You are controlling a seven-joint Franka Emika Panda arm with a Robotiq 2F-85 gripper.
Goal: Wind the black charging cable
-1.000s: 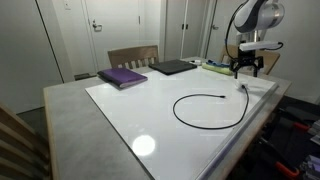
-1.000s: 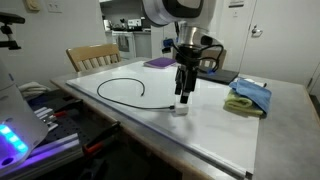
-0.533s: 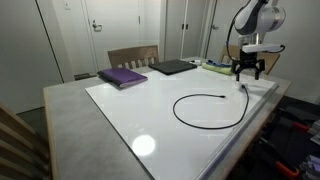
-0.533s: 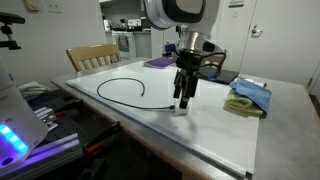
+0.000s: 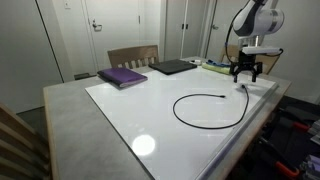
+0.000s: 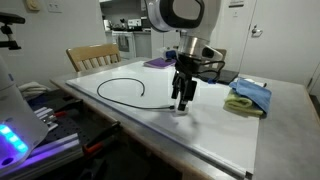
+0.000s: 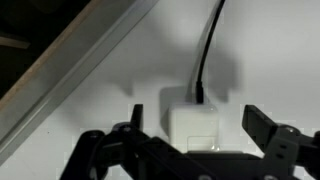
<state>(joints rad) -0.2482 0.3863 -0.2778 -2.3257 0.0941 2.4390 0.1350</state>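
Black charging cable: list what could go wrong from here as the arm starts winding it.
1. The open gripper hangs over the white plug block, which lies near the table edge; an off-centre close could knock it off.
2. The black charging cable lies in a loose loop; pulling one end may drag the whole loop rather than wind it.

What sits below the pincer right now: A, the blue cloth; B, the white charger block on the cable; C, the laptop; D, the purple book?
B: the wrist view shows the white charger block framed between the fingers of the open pincer, with the black charging cable attached.
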